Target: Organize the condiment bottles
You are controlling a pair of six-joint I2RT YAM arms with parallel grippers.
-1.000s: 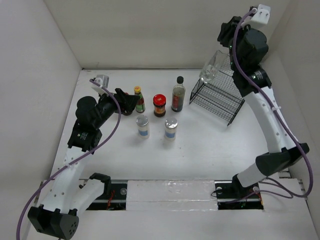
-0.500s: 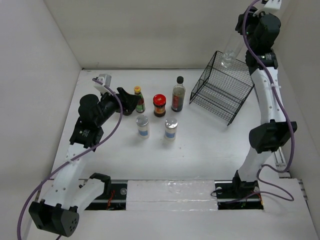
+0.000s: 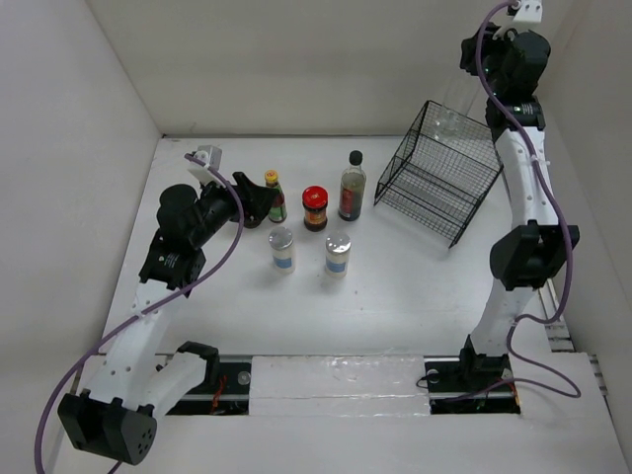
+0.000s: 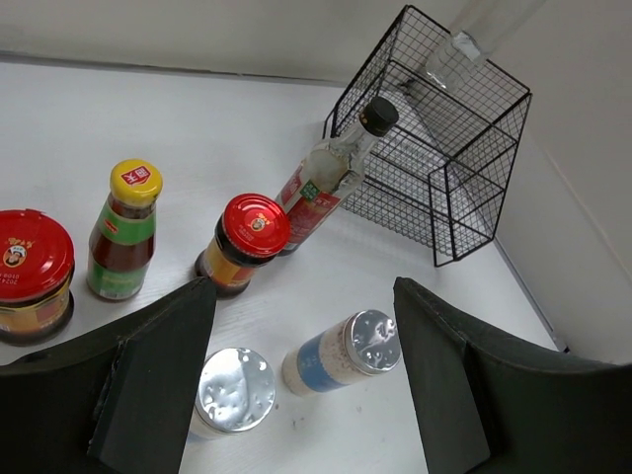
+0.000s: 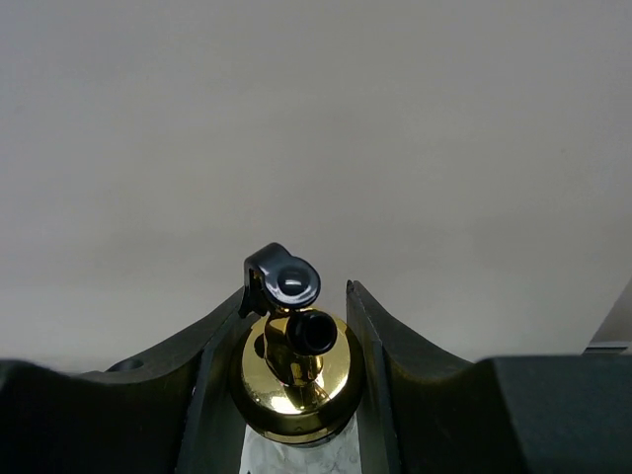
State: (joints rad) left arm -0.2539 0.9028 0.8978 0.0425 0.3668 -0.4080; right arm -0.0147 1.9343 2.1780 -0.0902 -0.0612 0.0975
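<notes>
My right gripper [image 5: 298,296] is shut on the gold cap of the clear bottle [image 5: 296,380] and holds it high near the back wall. In the top view that gripper [image 3: 482,69] is above the black wire basket [image 3: 434,183], and the bottle [image 3: 449,118] hangs over it. My left gripper [image 3: 259,202] is open and empty beside the yellow-capped bottle [image 3: 274,197]. The red-lidded jar [image 3: 315,208], the tall black-capped bottle [image 3: 352,188] and two silver-lidded shakers [image 3: 282,249] [image 3: 338,254] stand on the table. In the left wrist view the left gripper [image 4: 306,365] frames both shakers [image 4: 341,354].
The left wrist view shows a second red-lidded jar [image 4: 30,272] left of the yellow-capped bottle [image 4: 123,232]; my left gripper hides it in the top view. The basket stands tilted at the back right. White walls close in the table on three sides.
My right arm has come down and swung back, carrying the clear bottle from beside the basket's top to over it. My left arm has barely moved.
</notes>
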